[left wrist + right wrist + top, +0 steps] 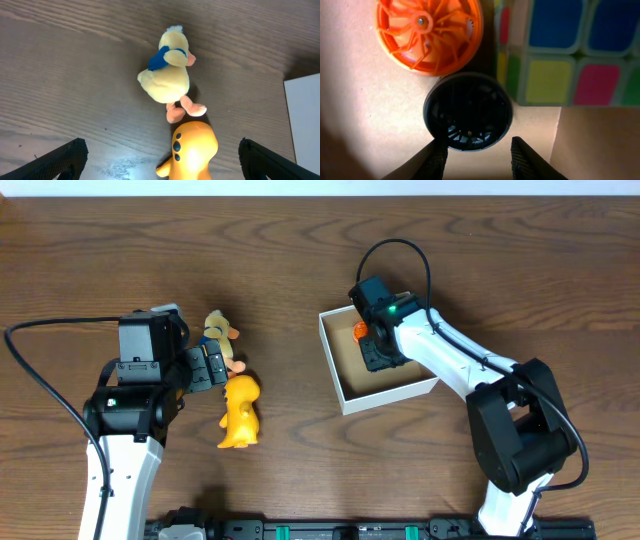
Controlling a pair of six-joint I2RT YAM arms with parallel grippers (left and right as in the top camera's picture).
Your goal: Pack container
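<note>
Right gripper [477,156] inside container [352,376], right of table centre. Jaws narrowly apart, flanking edge of black wheel [468,111] on container floor; grip unclear. Left gripper [162,157] spread wide, empty, above yellow toy [195,145], plush duck [167,75] beside.

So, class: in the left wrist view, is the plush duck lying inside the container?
No, the plush duck lies on the wooden table, its feet next to the yellow toy.
</note>
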